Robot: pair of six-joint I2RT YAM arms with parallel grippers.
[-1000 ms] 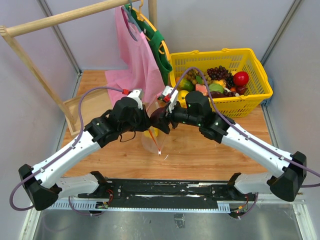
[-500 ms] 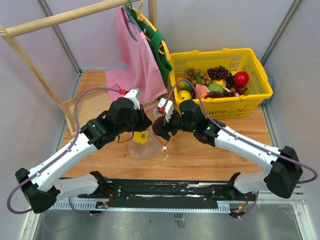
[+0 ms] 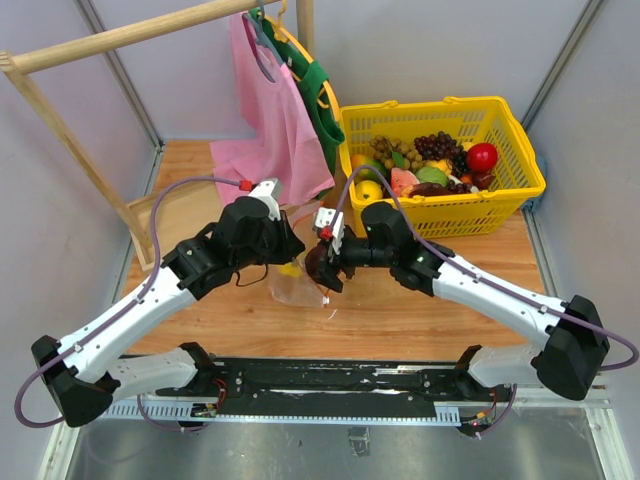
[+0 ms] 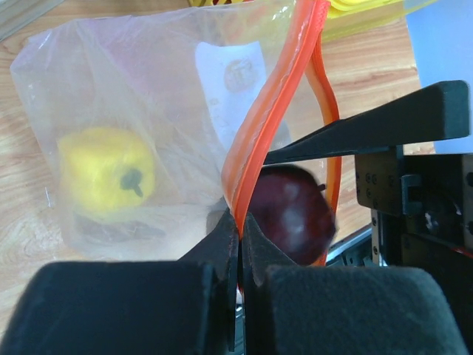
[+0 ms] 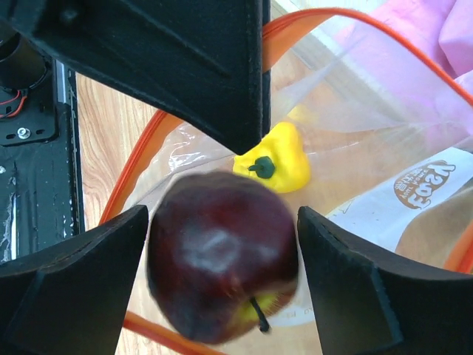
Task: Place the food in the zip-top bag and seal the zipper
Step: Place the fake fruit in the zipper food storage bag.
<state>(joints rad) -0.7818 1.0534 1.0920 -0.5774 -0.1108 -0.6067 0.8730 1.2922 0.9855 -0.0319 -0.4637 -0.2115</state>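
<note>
The clear zip-top bag (image 3: 297, 290) lies on the table with its mouth held open. My left gripper (image 4: 240, 222) is shut on the red-orange zipper strip (image 4: 275, 111) and lifts that edge. A yellow pepper (image 4: 107, 171) lies inside the bag, also seen in the right wrist view (image 5: 279, 159). My right gripper (image 5: 222, 259) hangs over the open mouth. A dark red apple (image 5: 218, 259) sits blurred between its fingers (image 5: 74, 281), which stand just off its sides. The apple also shows in the left wrist view (image 4: 294, 214). A white slider tab shows at the near end of the strip.
A yellow basket (image 3: 500, 105) with grapes and more toy produce stands at the back right. A pink cloth bag (image 3: 280, 130) and a green one (image 3: 322, 100) hang from a wooden rack (image 3: 100, 40) at the back. A black rail runs along the near edge.
The right gripper has come down at the bag mouth. The right gripper carried the apple over the opening, and the apple now blurs between its fingers.
</note>
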